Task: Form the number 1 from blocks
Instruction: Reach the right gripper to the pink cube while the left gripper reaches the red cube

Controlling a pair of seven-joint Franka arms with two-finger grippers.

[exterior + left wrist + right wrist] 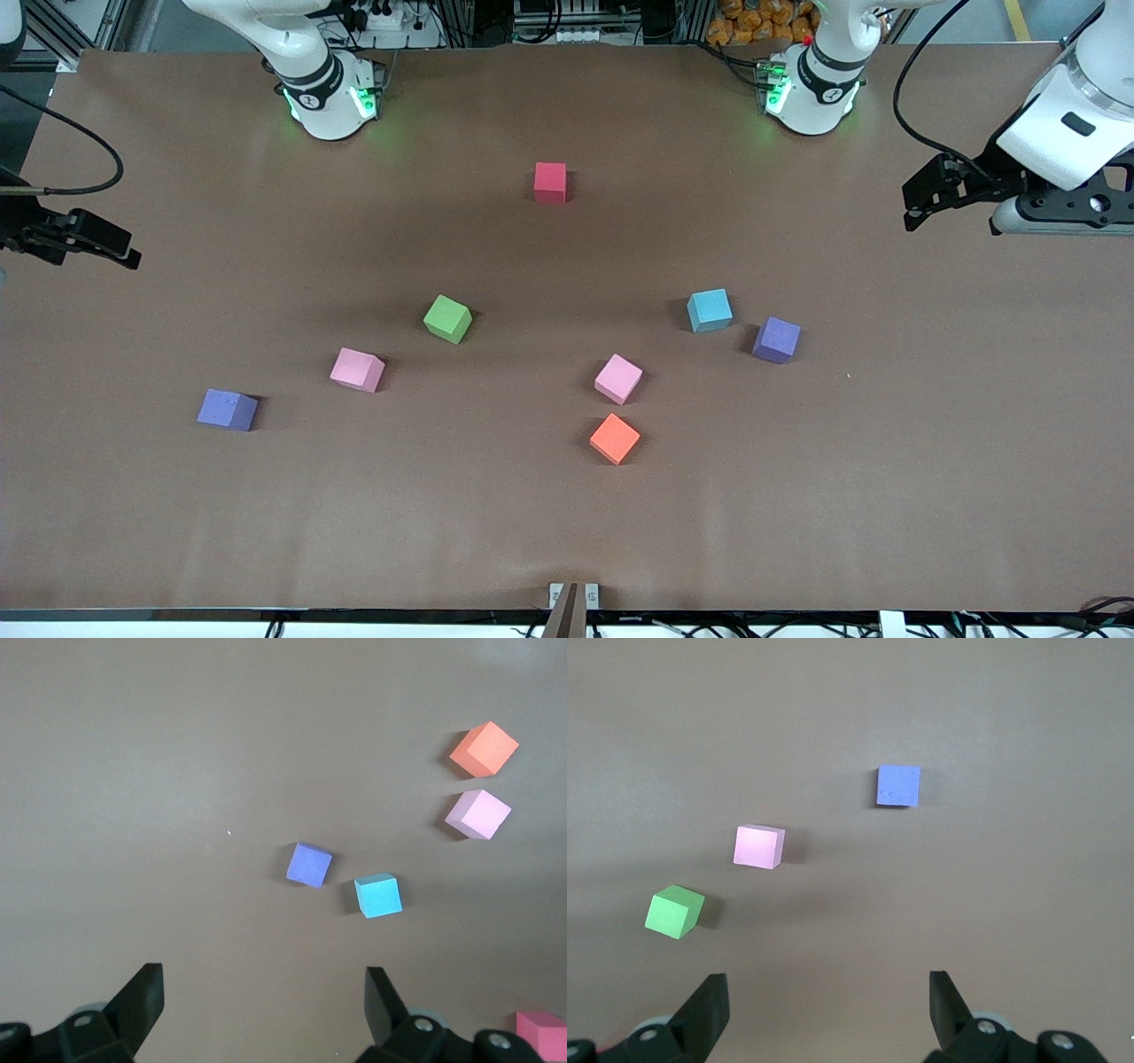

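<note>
Eight foam blocks lie scattered on the brown table. A red block (550,182) sits alone nearest the robots' bases. Toward the right arm's end lie a green block (447,319), a pink block (358,369) and a purple block (228,409). Toward the left arm's end lie a light blue block (710,310), a second purple block (777,340), a second pink block (618,378) and an orange block (615,439). My left gripper (917,208) hangs open and empty over the table's left-arm end. My right gripper (120,252) hangs open and empty over the right-arm end.
The brown table cover (567,532) is bare between the blocks and the edge nearest the front camera. A small metal bracket (573,595) sits at that edge. The arm bases (330,97) stand along the edge farthest from the camera.
</note>
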